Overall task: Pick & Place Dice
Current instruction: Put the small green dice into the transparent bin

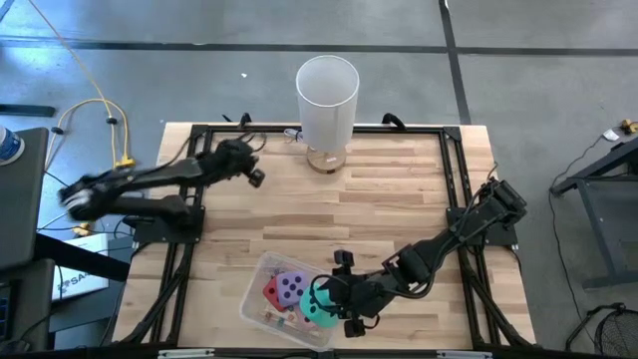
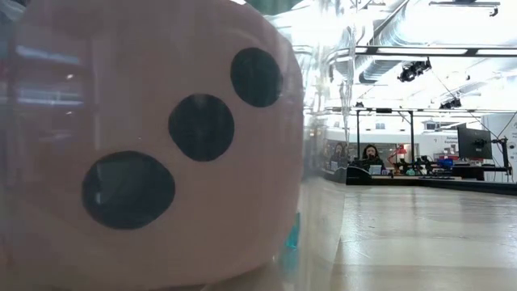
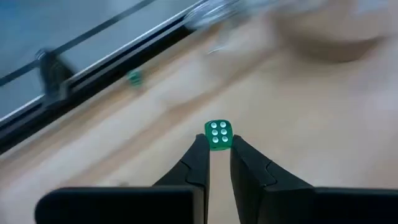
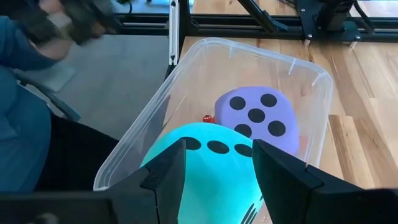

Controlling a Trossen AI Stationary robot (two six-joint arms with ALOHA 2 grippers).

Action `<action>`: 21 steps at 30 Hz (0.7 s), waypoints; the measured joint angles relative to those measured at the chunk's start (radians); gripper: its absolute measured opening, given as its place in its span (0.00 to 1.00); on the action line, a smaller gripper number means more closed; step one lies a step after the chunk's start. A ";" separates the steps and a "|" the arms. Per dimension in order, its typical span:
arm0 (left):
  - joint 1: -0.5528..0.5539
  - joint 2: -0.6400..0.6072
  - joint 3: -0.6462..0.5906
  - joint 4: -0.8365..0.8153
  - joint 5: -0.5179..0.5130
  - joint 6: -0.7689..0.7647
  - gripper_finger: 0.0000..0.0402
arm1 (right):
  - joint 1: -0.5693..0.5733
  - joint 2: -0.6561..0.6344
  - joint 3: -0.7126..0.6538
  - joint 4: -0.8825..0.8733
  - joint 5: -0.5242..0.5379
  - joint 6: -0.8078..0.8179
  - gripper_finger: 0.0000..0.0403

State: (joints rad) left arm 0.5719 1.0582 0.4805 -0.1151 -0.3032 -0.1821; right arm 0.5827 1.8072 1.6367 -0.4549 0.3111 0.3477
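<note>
A clear plastic bin [image 1: 261, 274] sits at the table's near edge. In it lie the red die [image 1: 271, 291] and the purple die [image 1: 291, 286], which also shows in the right wrist view [image 4: 258, 115]. The pink die [image 2: 161, 153] rests against the bin's wall, filling the low view. My right gripper [image 1: 329, 297] is over the bin's right end, part open above the teal die [image 4: 214, 168]. My left gripper [image 3: 219, 146] is at the table's far left [image 1: 255, 178], shut on a tiny green die with white pips [image 3: 218, 134]. My left gripper pinches the tiny green die [image 3: 218, 135] between its two fingertips, only at their free ends. The face with several white pips is turned toward the wrist camera. The die is clear of the wood. My right gripper does not grip the teal die; its fingers [image 4: 168, 171] are apart above it. It comes slanting down from the table's right. The die shows between the fingers, inside the bin; whether it rests on the bin's floor is hidden.
A tall white cylinder [image 1: 327, 95] stands on a wooden base at the table's far edge. A black frame [image 1: 199, 130] runs around the table. Tiny coloured dice [image 4: 208, 117] lie in the bin. Bare wood [image 1: 349, 209] spreads between the arms. People sit far off in the room [image 2: 371, 153].
</note>
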 joint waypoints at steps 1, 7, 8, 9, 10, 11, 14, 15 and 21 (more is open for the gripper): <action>-0.031 -0.086 0.000 -0.057 0.012 -0.013 0.07 | 0.000 0.000 0.000 0.000 0.000 0.000 0.44; -0.282 -0.500 0.000 -0.251 0.293 -0.075 0.07 | 0.000 0.000 0.000 0.002 0.000 -0.008 0.44; -0.334 -0.543 0.000 -0.264 0.363 -0.081 0.07 | 0.000 0.000 0.000 0.002 0.000 -0.010 0.44; -0.389 -0.579 0.000 -0.273 0.422 -0.085 0.07 | 0.000 0.000 0.000 0.001 0.000 -0.011 0.44; -0.450 -0.605 -0.001 -0.273 0.464 -0.080 0.07 | 0.000 0.000 0.000 -0.002 0.001 -0.011 0.44; -0.516 -0.625 -0.001 -0.269 0.486 -0.070 0.07 | 0.000 0.000 0.000 -0.005 0.002 -0.013 0.44; -0.716 -0.641 -0.002 -0.251 0.417 -0.061 0.07 | 0.000 0.000 0.000 -0.005 0.002 -0.026 0.44; -0.778 -0.638 -0.002 -0.229 0.379 -0.063 0.07 | 0.000 0.000 0.000 -0.005 0.001 -0.026 0.44; -1.103 -0.466 -0.003 -0.004 0.195 0.005 0.10 | 0.001 0.000 0.000 -0.005 0.000 0.003 0.44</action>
State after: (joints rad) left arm -0.5316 0.5924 0.4774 -0.1190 -0.1085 -0.1768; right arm 0.5836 1.8072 1.6367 -0.4599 0.3115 0.3505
